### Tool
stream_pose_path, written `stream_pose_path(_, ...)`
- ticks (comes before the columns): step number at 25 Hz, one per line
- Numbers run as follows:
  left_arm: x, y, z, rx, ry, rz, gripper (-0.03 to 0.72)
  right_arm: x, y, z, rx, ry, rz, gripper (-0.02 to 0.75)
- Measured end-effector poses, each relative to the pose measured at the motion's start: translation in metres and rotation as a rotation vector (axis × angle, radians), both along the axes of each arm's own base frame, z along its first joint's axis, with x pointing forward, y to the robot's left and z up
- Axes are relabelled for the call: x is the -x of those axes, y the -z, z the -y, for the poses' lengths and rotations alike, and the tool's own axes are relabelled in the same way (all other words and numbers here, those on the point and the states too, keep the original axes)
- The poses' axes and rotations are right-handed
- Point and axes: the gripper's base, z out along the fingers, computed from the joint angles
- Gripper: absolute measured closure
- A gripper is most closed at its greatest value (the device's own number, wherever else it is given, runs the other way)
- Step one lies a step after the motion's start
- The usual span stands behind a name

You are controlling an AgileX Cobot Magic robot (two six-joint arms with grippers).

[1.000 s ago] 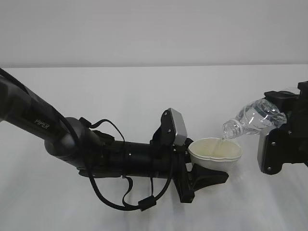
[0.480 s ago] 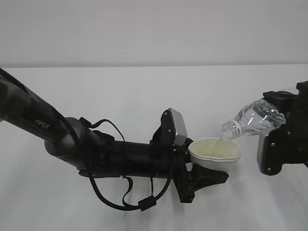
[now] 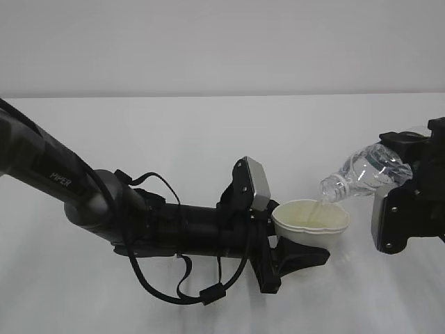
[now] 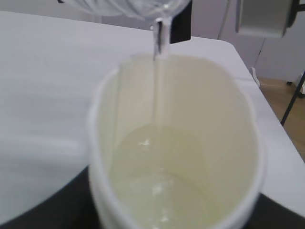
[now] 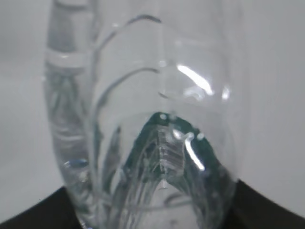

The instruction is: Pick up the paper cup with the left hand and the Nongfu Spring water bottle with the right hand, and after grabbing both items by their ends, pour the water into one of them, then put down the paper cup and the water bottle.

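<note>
- The left hand (image 3: 295,256) holds the paper cup (image 3: 310,221) low, so it catches the water (image 4: 157,76)
- The right hand (image 3: 407,198) holds the Nongfu Spring water bottle (image 3: 361,172) tipped, so it pours

Even, soft light washes the white worktop (image 3: 208,125) pale, with faint shadows. Both wrist views are blurred up close. Glare streaks the bottle (image 5: 157,119).

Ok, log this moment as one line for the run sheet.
phase: pouring | left hand: holds paper cup | right hand: holds tilted water bottle | water: thin stream into cup, partly filled
</note>
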Motion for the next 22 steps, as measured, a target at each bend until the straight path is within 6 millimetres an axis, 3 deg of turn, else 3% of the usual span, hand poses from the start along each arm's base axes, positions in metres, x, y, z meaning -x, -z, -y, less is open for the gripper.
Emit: stream_pose_path(22, -0.0001, 0.0002, 0.0, -0.002, -0.001, 0.0, 0.295, 0.0001, -0.0004, 0.0, 0.005, -0.002, 0.003, 0.355)
